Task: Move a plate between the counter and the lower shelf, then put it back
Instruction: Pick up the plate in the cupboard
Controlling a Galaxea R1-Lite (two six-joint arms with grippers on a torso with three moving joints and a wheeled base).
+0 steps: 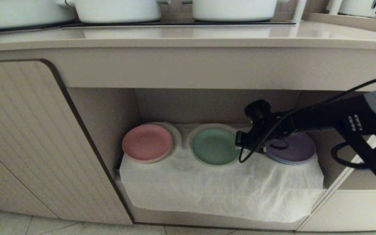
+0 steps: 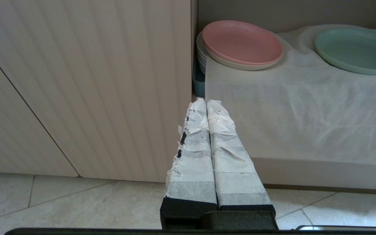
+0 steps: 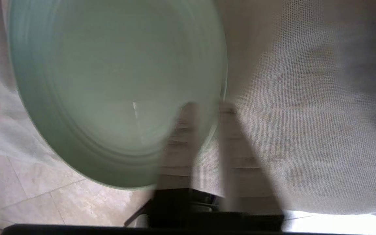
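Head view: the lower shelf [image 1: 207, 107] — a beige cabinet recess draped with a wrinkled white cloth [image 1: 220, 189] — holds three round plates in a row: pink [image 1: 146, 142], the mint-green matte plate [image 1: 214, 146] in the middle, lying flat, and purple [image 1: 294, 150]. Three white pots [image 1: 116, 9] stand on the long beige bench [image 1: 188, 36] above. The right gripper [image 3: 207, 107] straddles the green plate's right rim, jaws slightly parted, one finger each side. The left gripper [image 2: 206, 104] hangs before the ribbed door [image 2: 86, 81], jaws pressed together.
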